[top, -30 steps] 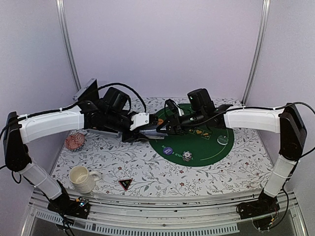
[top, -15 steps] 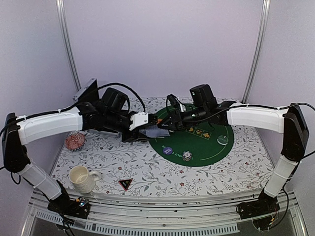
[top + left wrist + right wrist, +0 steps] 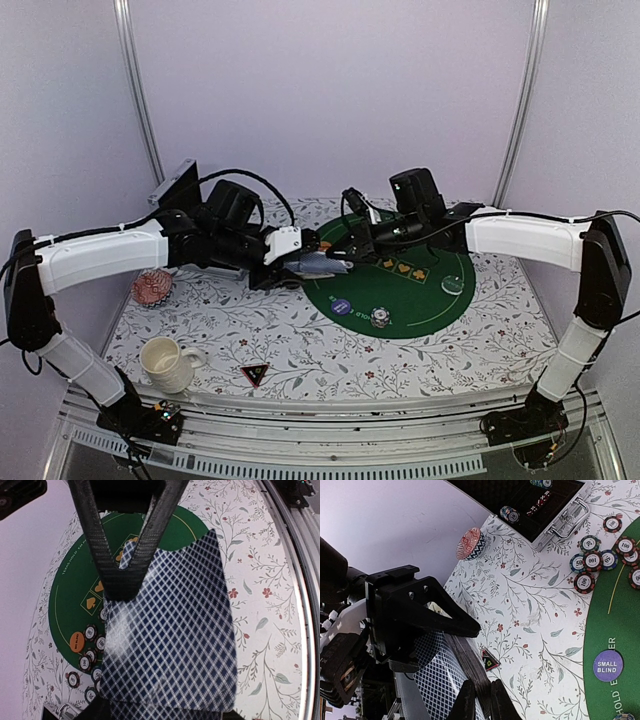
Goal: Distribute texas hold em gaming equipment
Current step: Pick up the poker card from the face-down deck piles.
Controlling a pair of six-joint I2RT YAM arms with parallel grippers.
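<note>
Above the left edge of the round green felt mat (image 3: 420, 300), with open flowered cloth (image 3: 300, 345) on the near side, the left gripper (image 3: 303, 268) clamps a deck of blue-and-white lattice-backed playing cards (image 3: 320, 265). The right gripper (image 3: 121, 587), half-open a second ago, has pinched shut on the far edge of the top card (image 3: 175, 640). The left fingers are mostly cropped in their wrist view.

A lab test booth: plain lilac wall panels (image 3: 330, 100), metal corner poles (image 3: 140, 100), floral-clothed table (image 3: 300, 340) on aluminium rails (image 3: 330, 415).
</note>
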